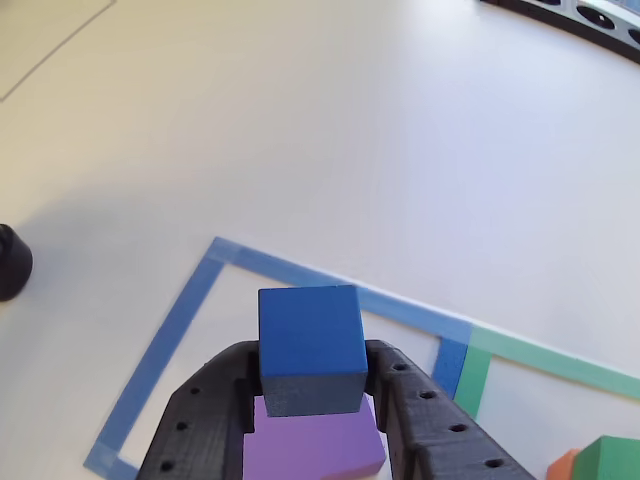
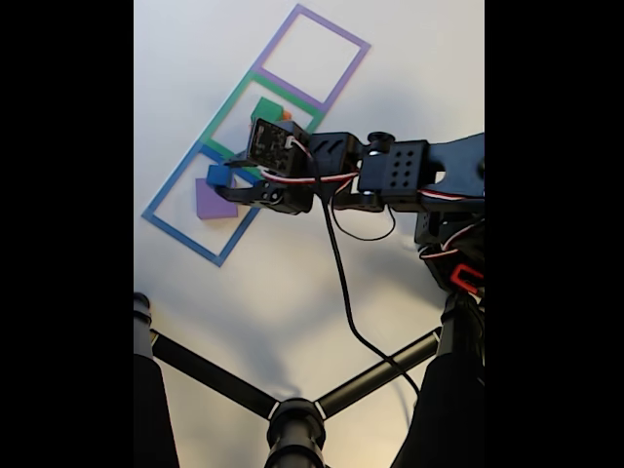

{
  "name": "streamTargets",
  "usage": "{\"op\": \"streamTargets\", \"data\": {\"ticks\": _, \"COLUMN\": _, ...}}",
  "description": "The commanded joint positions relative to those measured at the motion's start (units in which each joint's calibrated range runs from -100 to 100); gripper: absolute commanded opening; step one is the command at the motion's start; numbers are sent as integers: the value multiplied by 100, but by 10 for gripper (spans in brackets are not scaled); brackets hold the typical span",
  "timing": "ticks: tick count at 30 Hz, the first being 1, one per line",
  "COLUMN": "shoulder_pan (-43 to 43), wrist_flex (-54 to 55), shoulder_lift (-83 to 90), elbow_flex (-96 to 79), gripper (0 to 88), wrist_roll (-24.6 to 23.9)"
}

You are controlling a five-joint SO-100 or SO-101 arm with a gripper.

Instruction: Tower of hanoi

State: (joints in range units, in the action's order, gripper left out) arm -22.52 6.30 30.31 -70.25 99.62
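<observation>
In the other view, nearest the lens, the black hand (image 1: 310, 385) is clenched on the blue cube (image 1: 311, 348), one perforated finger (image 1: 205, 425) pressing on each side. Just below and behind the cube lies the purple slab (image 1: 315, 446), flat on the white counter (image 1: 330, 140) inside the blue tape square (image 1: 165, 340) — whether the cube touches the slab cannot be told from here. At the lower right corner a green block (image 1: 615, 458) and a sliver of an orange block (image 1: 563, 465) sit inside the green tape square (image 1: 520, 350). A dark round object (image 1: 12, 262) sits at the left edge.

The fixed view shows the arm (image 2: 400, 175) reaching in from the right, with its hand (image 2: 234, 182) over the blue tape square (image 2: 180, 222), the blue cube (image 2: 218, 175) beside the purple slab (image 2: 213, 200). Beyond comes the green block (image 2: 265, 108) in the green tape square (image 2: 231, 109), then the purple tape square (image 2: 336, 29). No writing can be read in either view.
</observation>
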Motion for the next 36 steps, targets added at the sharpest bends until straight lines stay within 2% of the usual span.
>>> {"op": "streamTargets", "data": {"ticks": 1, "shoulder_pan": -40, "wrist_flex": 1163, "shoulder_lift": -539, "elbow_flex": 24, "gripper": 40, "wrist_roll": 38}}
{"op": "streamTargets", "data": {"ticks": 8, "shoulder_pan": 67, "wrist_flex": 2191, "shoulder_lift": -1300, "elbow_flex": -213, "gripper": 41, "wrist_roll": 38}}
{"op": "streamTargets", "data": {"ticks": 36, "shoulder_pan": 105, "wrist_flex": 3089, "shoulder_lift": -2478, "elbow_flex": -140, "gripper": 44, "wrist_roll": 38}}
